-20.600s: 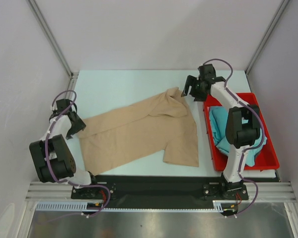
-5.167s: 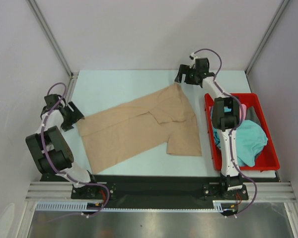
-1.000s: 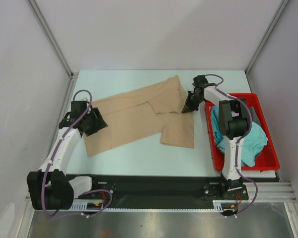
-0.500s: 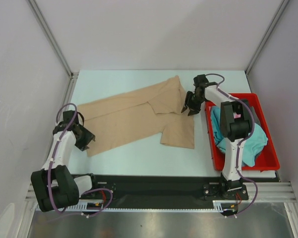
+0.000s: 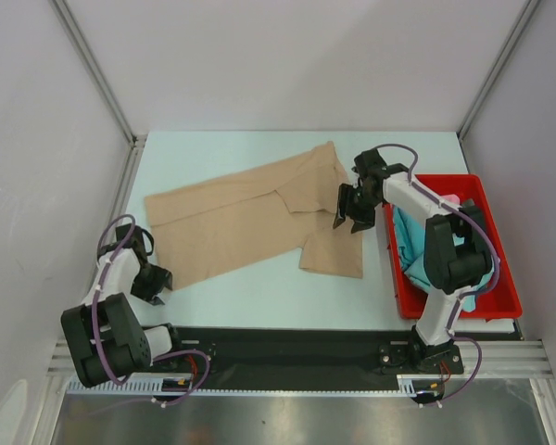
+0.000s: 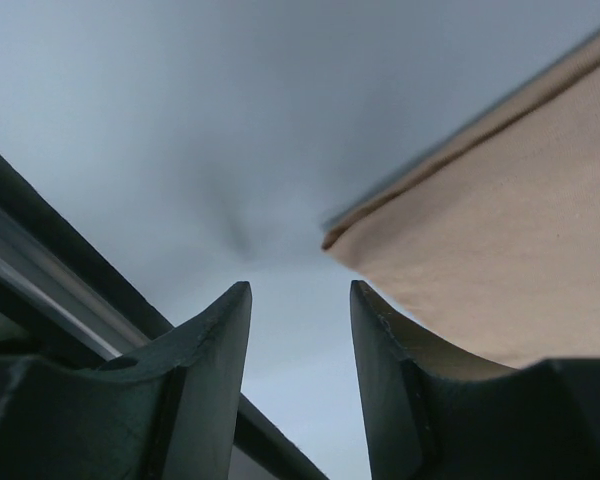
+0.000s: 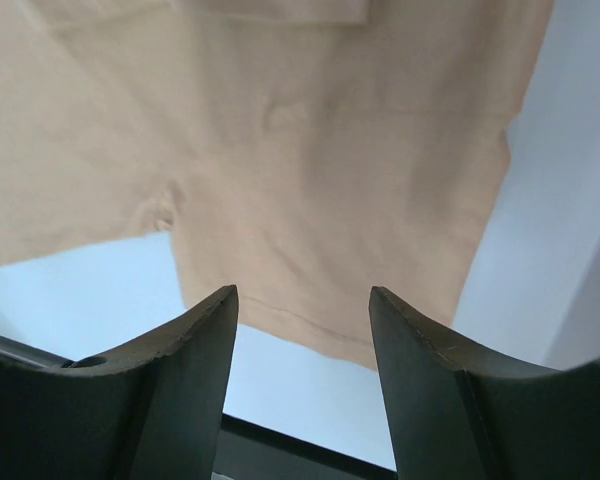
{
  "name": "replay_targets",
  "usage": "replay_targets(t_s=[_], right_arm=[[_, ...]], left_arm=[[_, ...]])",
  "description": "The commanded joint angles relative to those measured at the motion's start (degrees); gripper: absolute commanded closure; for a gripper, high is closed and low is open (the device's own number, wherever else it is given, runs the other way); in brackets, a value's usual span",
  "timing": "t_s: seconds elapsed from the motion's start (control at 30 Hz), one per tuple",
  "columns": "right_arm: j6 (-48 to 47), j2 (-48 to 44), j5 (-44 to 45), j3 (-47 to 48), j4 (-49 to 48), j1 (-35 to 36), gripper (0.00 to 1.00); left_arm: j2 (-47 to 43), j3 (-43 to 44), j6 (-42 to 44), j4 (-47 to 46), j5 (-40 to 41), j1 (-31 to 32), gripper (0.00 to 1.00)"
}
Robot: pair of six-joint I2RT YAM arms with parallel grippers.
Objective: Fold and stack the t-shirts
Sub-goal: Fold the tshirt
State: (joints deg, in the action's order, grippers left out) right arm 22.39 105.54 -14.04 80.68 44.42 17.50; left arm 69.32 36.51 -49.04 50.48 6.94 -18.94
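Pale blue-white table (image 5: pixel 259 297) fills the middle of the top view, with grey walls around it, and the tan t-shirt (image 5: pixel 250 218) lies on it, stretched from the centre left to the centre right of the frame. It looks to me only partly folded: one flap is turned over near the middle, and a wide part hangs toward the lower right. My left gripper (image 5: pixel 156 289) is at the lower left of the frame, low over the bare table, just beside the shirt's lower left corner but apart from it. Its fingers (image 6: pixel 215 340) are spread, with only table between them. My right gripper (image 5: pixel 347 222) hovers over the right part of the shirt, near the left wall of the red bin (image 5: pixel 500 301), and its fingers (image 7: pixel 205 340) are also spread and hold nothing. I judge that I am between two folds of this first shirt. The next move calls for taking both ends of one long edge at the same time and bringing it over evenly. My right arm covers much of the bin. I can see the teal t-shirt (image 5: pixel 410 243) there and a small pink spot (image 5: pixel 449 199), but I cannot count the shirts, and I cannot tell how many layers the tan cloth has.
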Motion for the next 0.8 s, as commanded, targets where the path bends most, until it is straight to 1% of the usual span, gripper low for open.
replay_targets(t_s=[0.0, 0.27, 0.37, 0.4, 0.47, 0.5, 0.53, 0.57, 0.63, 0.67, 0.73, 0.77], right_arm=[[-1.9, -2.7, 0.1, -1.9, 0.2, -0.5, 0.39], [-1.8, -4.5, -1.0, -4.4, 0.7, -0.4, 0.39], [-2.1, -5.1, -0.9, -5.6, 1.5, -0.4, 0.38], [-2.1, -5.2, -0.6, -5.9, 2.0, -0.6, 0.35], [-2.4, -5.3, 0.1, -6.9, 3.6, -0.5, 0.32], [-2.6, -5.4, 0.8, -7.4, 4.0, -0.6, 0.31], [-2.7, -5.6, 1.2, -7.9, 4.3, -0.7, 0.30], [-2.7, -5.8, 1.7, -8.9, 4.4, -0.6, 0.30], [-2.9, -5.5, 2.9, -9.5, 4.1, -1.1, 0.31], [-3.0, -5.3, 3.7, -9.8, 3.8, -1.2, 0.33], [-3.0, -4.4, 5.2, -9.8, 3.3, -2.2, 0.38], [-2.7, -4.2, 4.9, -9.8, 3.0, -2.6, 0.43]], left_arm=[[1.3, 0.7, -1.1, -1.3, 1.3, -1.5, 0.48], [3.4, -2.4, -1.7, -6.5, -0.6, -2.3, 0.47], [4.2, -3.2, -1.6, -7.9, -1.0, -2.7, 0.49], [4.6, -3.4, -1.5, -8.2, -1.2, -2.8, 0.55], [5.4, -3.8, -1.8, -8.8, -2.0, -3.1, 0.61], [5.6, -4.0, -1.9, -9.2, -2.3, -3.3, 0.71], [5.7, -4.2, -1.9, -9.4, -2.4, -3.6, 0.77], [5.9, -4.3, -1.7, -9.5, -2.4, -3.8, 0.86], [5.9, -4.2, -1.3, -9.1, -2.2, -4.8, 0.97], [5.5, -4.0, -1.2, -8.7, -1.3, -5.1, 1.00], [4.7, -4.0, -1.1, -8.2, -0.7, -6.0, 1.00], [4.2, -4.0, -0.7, -8.1, -0.7, -6.3, 1.00]])
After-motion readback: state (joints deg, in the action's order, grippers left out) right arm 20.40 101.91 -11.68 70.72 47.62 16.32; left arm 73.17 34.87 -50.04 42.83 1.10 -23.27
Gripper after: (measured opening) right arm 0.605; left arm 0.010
